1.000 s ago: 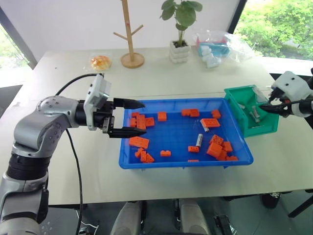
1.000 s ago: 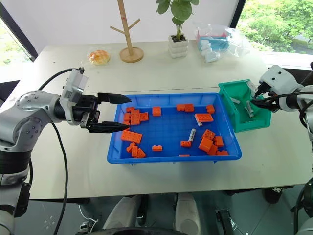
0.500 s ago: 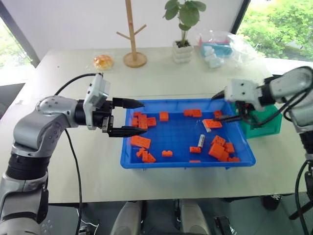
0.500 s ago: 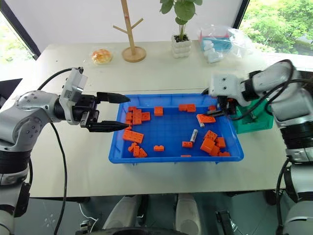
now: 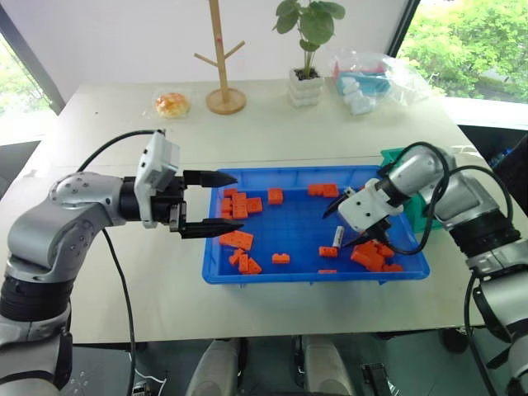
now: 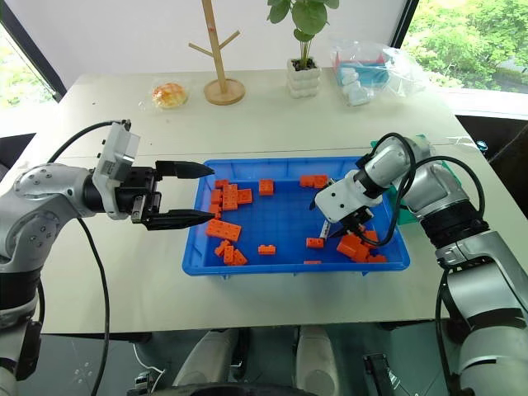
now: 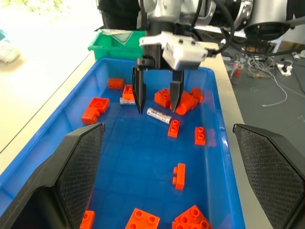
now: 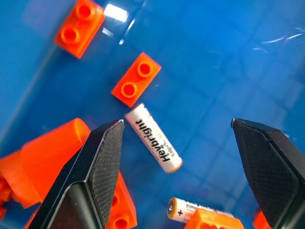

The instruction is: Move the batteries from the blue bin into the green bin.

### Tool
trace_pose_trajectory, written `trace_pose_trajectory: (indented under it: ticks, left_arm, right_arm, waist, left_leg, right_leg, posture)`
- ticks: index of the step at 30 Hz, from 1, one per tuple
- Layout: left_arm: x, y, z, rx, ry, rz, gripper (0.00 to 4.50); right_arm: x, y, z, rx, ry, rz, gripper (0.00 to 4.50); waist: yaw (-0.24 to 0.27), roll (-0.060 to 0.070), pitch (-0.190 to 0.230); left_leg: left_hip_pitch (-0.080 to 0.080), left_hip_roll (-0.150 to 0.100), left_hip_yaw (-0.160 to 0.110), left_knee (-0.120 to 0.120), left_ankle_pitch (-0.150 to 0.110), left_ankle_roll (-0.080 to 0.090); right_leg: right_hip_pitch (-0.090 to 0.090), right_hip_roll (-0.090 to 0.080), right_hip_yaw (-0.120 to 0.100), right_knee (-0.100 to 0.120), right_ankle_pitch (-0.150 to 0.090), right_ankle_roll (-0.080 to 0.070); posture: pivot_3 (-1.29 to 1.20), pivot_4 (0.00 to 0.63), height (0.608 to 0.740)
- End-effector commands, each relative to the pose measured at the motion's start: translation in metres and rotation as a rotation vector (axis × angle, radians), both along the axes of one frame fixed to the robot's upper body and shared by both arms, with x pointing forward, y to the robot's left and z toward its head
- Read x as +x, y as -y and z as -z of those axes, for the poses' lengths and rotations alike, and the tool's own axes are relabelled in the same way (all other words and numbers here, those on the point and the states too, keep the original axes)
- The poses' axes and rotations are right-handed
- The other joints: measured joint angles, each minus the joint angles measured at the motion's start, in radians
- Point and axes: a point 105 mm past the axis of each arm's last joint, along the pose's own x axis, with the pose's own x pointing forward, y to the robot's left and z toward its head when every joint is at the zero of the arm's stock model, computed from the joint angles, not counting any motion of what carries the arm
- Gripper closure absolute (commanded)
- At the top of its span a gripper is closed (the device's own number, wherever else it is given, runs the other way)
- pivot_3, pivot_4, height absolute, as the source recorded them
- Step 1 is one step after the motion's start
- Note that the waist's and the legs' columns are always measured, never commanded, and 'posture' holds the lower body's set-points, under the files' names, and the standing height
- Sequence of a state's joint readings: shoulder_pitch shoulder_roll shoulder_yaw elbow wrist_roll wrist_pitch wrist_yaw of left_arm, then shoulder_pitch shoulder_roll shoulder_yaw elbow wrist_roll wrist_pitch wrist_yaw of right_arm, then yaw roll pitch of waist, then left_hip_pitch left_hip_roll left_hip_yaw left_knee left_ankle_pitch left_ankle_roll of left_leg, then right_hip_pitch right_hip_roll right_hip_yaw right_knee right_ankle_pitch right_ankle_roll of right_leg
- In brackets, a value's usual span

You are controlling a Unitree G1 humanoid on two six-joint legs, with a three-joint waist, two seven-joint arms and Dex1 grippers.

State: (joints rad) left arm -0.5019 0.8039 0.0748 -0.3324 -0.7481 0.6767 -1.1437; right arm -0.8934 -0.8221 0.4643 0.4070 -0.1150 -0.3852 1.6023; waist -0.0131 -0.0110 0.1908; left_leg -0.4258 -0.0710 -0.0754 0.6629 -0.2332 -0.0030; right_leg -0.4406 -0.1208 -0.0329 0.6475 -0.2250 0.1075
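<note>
The blue bin (image 5: pixel 313 274) lies mid-table and holds several orange bricks (image 5: pixel 235 239). Two batteries show in it: one (image 8: pixel 153 144) lies flat right under my right gripper (image 8: pixel 176 123), the other (image 8: pixel 188 208) beside a brick. My right gripper (image 5: pixel 342 229) points down over the bin's right part, jaws open astride the battery (image 7: pixel 158 114) and above it, holding nothing. The green bin (image 5: pixel 394 155) stands at the blue bin's right end, partly behind my right arm. At the bin's left rim my left gripper (image 5: pixel 236 203) is open and empty, pointing right.
At the table's back stand a wooden peg stand (image 5: pixel 223 99), a potted plant (image 5: pixel 307 82), a clear bag of items (image 5: pixel 367 78) and a wrapped bun (image 5: pixel 171 104). A pile of orange bricks (image 5: pixel 371 252) crowds the bin's right front corner, close to the battery.
My right arm swung left from the green bin to over the blue bin, turned downward and sank over a battery. The left gripper stayed put, open.
</note>
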Motion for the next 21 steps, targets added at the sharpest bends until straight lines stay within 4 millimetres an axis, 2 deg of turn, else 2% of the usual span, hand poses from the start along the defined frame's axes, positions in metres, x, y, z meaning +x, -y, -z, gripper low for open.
trace_pose_trajectory:
  ticks: [1, 9, 12, 17, 18, 21]
  left_arm:
    - [-0.004, -0.003, -0.013, -0.006, 0.053, -0.007, 0.00]
    - [-0.002, -0.003, -0.016, -0.012, 0.063, -0.009, 0.00]
    - [-0.001, -0.002, -0.018, -0.013, 0.068, -0.007, 0.00]
    - [0.000, -0.001, -0.019, -0.012, 0.071, -0.006, 0.00]
    - [0.001, -0.001, -0.019, -0.012, 0.072, -0.005, 0.00]
    - [0.002, 0.000, -0.019, -0.011, 0.074, 0.000, 0.00]
  right_arm:
    - [0.010, 0.003, -0.004, -0.021, 0.065, -0.023, 0.82]
    - [0.020, 0.000, 0.006, -0.015, 0.091, -0.046, 0.82]
    - [0.015, -0.004, 0.008, 0.010, 0.051, -0.052, 1.67]
    - [0.008, -0.009, 0.007, 0.056, 0.016, -0.034, 4.32]
    - [0.007, -0.009, 0.005, 0.067, 0.011, -0.026, 4.48]
    - [0.005, -0.011, -0.005, 0.133, 0.002, 0.031, 4.48]
  waist:
    - [-0.001, 0.000, 0.000]
    - [-0.002, 0.000, 0.000]
    - [-0.002, 0.000, 0.000]
    - [-0.002, 0.000, 0.000]
    - [-0.002, 0.000, 0.000]
    - [-0.001, 0.000, 0.000]
  left_leg:
    - [0.000, 0.000, 0.000, 0.000, 0.000, 0.000]
    - [0.000, 0.000, 0.000, 0.000, 0.000, 0.000]
    - [0.001, 0.000, 0.000, 0.000, 0.000, 0.000]
    - [0.001, 0.000, 0.000, 0.000, 0.000, 0.000]
    - [0.001, 0.000, 0.000, 0.000, 0.000, 0.000]
    - [0.001, 0.000, 0.000, 0.000, 0.000, 0.000]
  right_leg:
    - [0.000, 0.000, 0.000, 0.000, 0.000, 0.000]
    - [0.000, 0.000, 0.000, 0.000, 0.000, 0.000]
    - [0.000, 0.001, 0.000, 0.000, 0.000, 0.000]
    - [0.000, 0.001, 0.000, 0.001, 0.000, 0.000]
    - [0.000, 0.001, 0.000, 0.001, 0.000, 0.000]
    - [0.000, 0.001, 0.000, 0.001, 0.000, 0.000]
  posture:
    - [0.00, 0.150, 0.693]
    - [0.00, 0.150, 0.693]
    - [0.00, 0.150, 0.693]
    - [0.00, 0.150, 0.693]
    - [0.00, 0.150, 0.693]
    - [0.00, 0.150, 0.693]
